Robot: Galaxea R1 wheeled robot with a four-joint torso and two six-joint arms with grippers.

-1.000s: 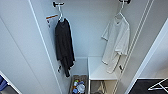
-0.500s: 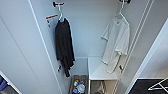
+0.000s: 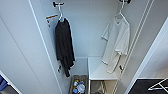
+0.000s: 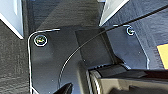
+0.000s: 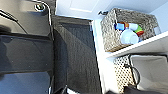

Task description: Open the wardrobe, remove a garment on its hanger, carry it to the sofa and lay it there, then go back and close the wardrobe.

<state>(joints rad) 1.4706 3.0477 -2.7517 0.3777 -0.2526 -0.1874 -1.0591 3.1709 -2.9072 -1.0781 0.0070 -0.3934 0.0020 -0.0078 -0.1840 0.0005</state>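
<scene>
Head view: the wardrobe stands open, and the garment, a white T-shirt, hangs inside on its hanger at the right, well apart from a black top hanging at the left. Low down sits a white shelf, with a woven basket of small colourful items beside it. Neither gripper's fingers can be made out, though both grippers are open, so it cannot be told how near the garment is to them.

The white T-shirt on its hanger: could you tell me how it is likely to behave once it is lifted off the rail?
The T-shirt hangs in loose folds, so it is probably floppy and light. It hangs from a thin hanger by one hook, so it may swing or twist, and could perhaps slide off.
</scene>
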